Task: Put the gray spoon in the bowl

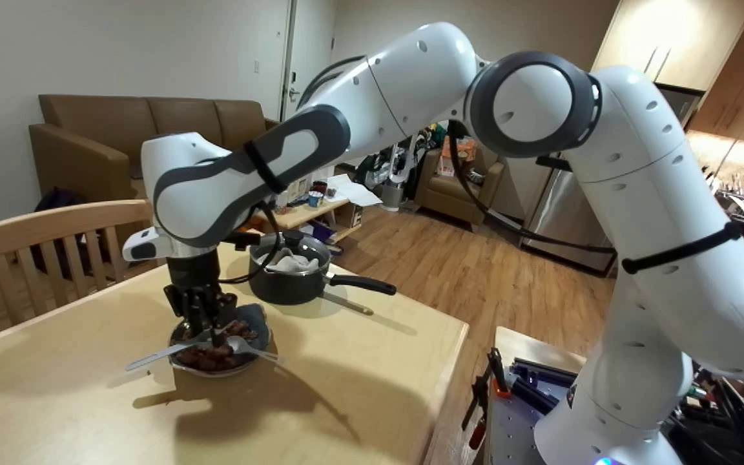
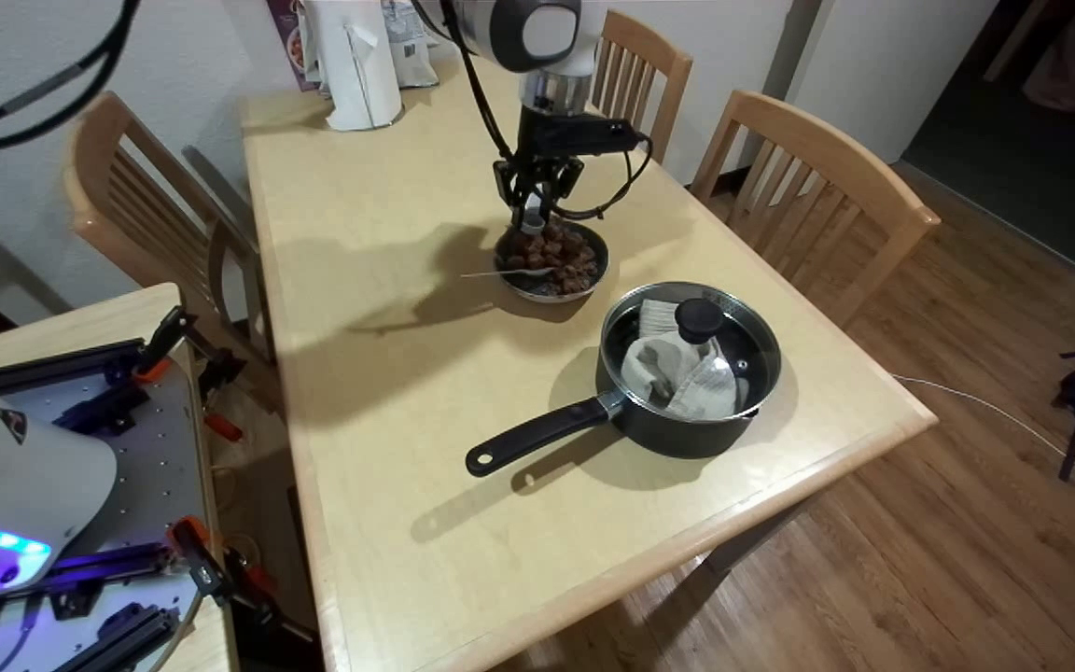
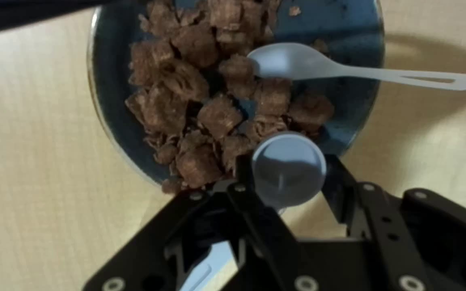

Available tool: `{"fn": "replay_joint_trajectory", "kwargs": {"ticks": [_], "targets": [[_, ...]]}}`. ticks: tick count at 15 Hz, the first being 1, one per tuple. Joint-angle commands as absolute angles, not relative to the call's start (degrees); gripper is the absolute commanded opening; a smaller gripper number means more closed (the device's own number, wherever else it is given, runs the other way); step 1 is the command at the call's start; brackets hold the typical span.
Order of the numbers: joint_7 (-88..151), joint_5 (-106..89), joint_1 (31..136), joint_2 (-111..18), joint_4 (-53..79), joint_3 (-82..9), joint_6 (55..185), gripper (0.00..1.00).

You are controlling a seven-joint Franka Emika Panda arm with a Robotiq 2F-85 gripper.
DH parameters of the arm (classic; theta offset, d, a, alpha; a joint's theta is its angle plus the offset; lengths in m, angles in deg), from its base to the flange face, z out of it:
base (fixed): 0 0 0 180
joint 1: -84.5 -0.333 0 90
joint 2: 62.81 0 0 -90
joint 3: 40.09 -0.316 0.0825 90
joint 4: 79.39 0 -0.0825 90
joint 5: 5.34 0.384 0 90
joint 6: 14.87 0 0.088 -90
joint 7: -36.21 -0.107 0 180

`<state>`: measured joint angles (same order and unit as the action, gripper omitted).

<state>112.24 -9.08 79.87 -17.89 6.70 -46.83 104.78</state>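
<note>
The bowl [image 3: 356, 52], shallow with a dark bluish inside and brown cereal-like pieces, also shows in both exterior views [image 1: 256, 320] [image 2: 551, 297]. My gripper [image 1: 210, 332] is low over the bowl. In the wrist view its fingertips [image 3: 284, 171] press both sides of the round gray cup end of the gray spoon [image 3: 289, 155], over the bowl's edge. Its pale handle [image 1: 159, 355] sticks out past the rim, above the table. The left finger hides part of this handle in the wrist view. A whitish spoon [image 3: 285, 60] lies in the bowl, handle over the rim.
A black pot [image 1: 288, 284] with a glass lid and a pale cloth inside stands near the bowl. Its long handle [image 2: 537, 434] juts over the table [image 2: 425, 392]. White bags [image 2: 365, 75] stand at the far end. Wooden chairs [image 2: 808, 168] line the sides.
</note>
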Motion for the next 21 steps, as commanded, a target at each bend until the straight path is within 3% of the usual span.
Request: {"fn": "replay_joint_trajectory", "kwargs": {"ticks": [1,7,12,16,21], "targets": [[111.1,-7.0,83.7,-25.4,20.7,-48.8,114.3,0.70],[115.9,-7.5,87.7,-35.1,38.9,-50.6,131.4,0.99],[126.9,-6.9,89.6,-47.8,51.0,-55.2,137.8,1.00],[141.6,0.6,89.2,-54.1,50.9,-58.2,130.9,1.00],[146.4,0.7,84.3,-54.5,48.0,-54.6,126.8,1.00]]}}
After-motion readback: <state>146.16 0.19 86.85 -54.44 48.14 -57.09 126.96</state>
